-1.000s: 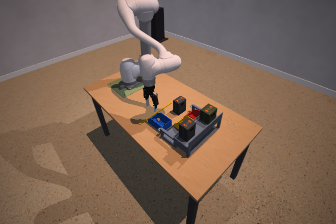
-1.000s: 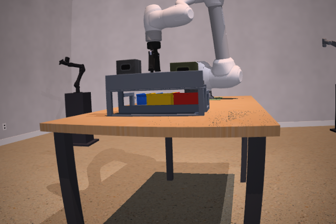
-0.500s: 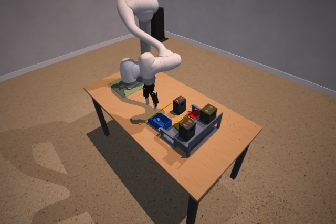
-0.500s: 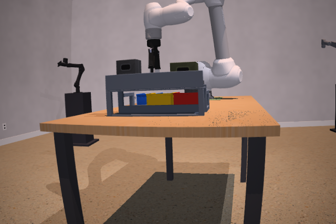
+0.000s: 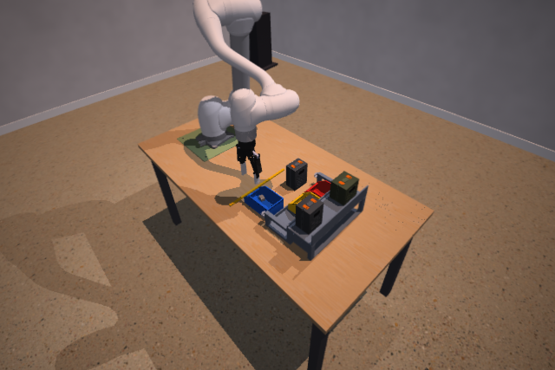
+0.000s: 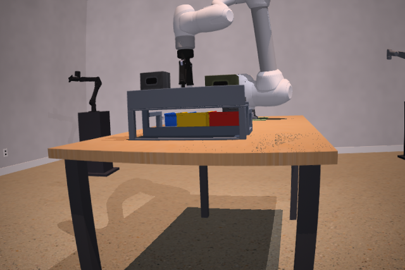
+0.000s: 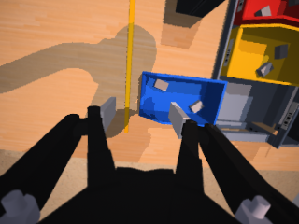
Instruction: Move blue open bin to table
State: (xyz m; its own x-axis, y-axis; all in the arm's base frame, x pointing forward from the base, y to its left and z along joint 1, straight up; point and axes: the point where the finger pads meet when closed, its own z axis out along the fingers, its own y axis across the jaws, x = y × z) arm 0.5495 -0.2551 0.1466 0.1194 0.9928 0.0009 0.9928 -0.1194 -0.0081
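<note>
My wrist view looks down into the blue bin (image 5: 256, 207) (image 6: 169, 119) (image 7: 182, 91) and shows two small grey parts (image 7: 162, 85) (image 7: 196, 106) lying apart on its floor. The exterior view gives only a sliver of the bin's blue wall, seen through the shelf (image 5: 338, 223) (image 6: 186, 97) (image 7: 248, 136) beyond the yellow bin (image 5: 297, 202) (image 6: 192, 119) (image 7: 248, 53) and the red bin (image 5: 319, 188) (image 6: 224, 119) (image 7: 249, 9). That view does show the dark box (image 5: 309, 216) (image 6: 155, 80) and green box (image 5: 344, 189) (image 6: 220, 79) up on the shelf's top.

The blue bin is upright at the shelf's front, out over the table (image 5: 358, 276) (image 6: 196, 157) (image 7: 47, 28). Its inner end is right up against the shelf's front edge in my wrist view — whether it touches or rests on that edge, I cannot tell. A yellow strip (image 5: 259, 185) (image 7: 129, 56) runs across just beside its other end.

My gripper (image 5: 250, 177) (image 6: 185, 85) (image 7: 143, 107) points down above the table near that end, fingers partway apart, with nothing clamped between them. My arm (image 5: 242, 61) (image 6: 263, 38) arches high, then bends down to the wrist.
</note>
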